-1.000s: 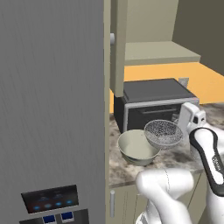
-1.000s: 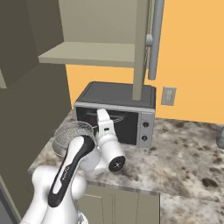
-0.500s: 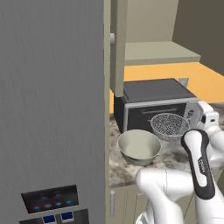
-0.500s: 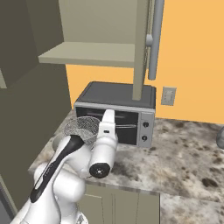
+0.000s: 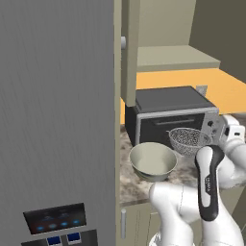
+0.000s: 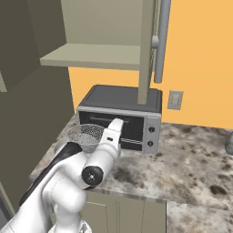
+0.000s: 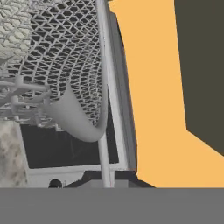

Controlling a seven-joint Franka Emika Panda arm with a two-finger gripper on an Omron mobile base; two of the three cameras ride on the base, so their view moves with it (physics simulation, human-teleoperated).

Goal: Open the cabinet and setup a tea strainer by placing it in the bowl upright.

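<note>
The tea strainer, a silvery mesh basket, hangs in the air in front of the black oven, just right of the bowl and a little above its rim. The pale bowl stands on the speckled counter. My gripper is shut on the tea strainer's thin handle. In the right base view the tea strainer sits left of my gripper. The mesh looms large in the hand view, above my gripper. The cabinet stands open, with its grey bar handle on the swung-out door.
A tall grey fridge walls off the left side. The cabinet's bare shelf hangs above the oven. The speckled counter runs on to the right under the orange wall.
The tea strainer has moved slightly to the right and up, away from the bowl toward the oven front. My forearm has swung with it.
</note>
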